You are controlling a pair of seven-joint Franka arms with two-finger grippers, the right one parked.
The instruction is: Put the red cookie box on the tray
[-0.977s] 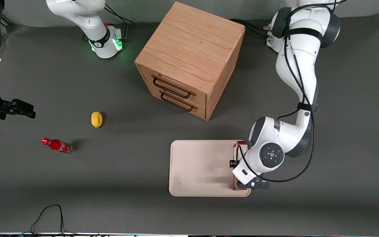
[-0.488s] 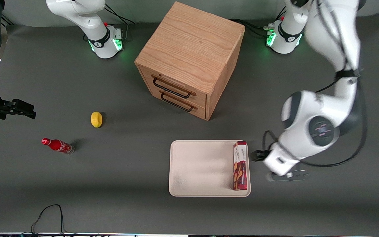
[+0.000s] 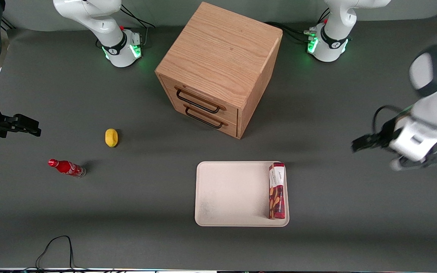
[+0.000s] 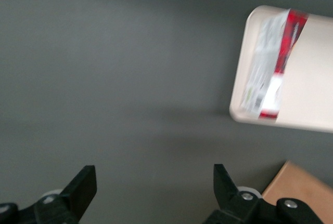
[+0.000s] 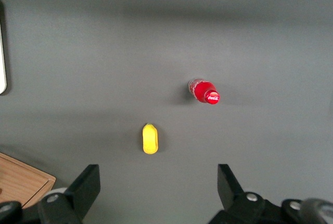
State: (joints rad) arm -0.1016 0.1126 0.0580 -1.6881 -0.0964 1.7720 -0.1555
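Note:
The red cookie box (image 3: 277, 190) lies flat on the cream tray (image 3: 233, 193), along the tray's short edge nearest the working arm's end of the table. The left wrist view shows the cookie box (image 4: 270, 63) lying on the tray (image 4: 312, 83) with nothing touching it. My gripper (image 3: 366, 145) hangs above the bare mat, well off the tray toward the working arm's end and a little farther from the front camera. In the wrist view the gripper (image 4: 153, 177) is open wide, and only grey mat shows between its fingers.
A wooden two-drawer cabinet (image 3: 218, 68) stands farther from the front camera than the tray. A yellow lemon-like object (image 3: 111, 137) and a small red soda bottle (image 3: 66, 167) lie toward the parked arm's end. A black cable (image 3: 57, 246) loops near the front edge.
One second ago my gripper was down at the box on the tray. It has since let go and swung up and away toward the working arm's end. The box stays on the tray.

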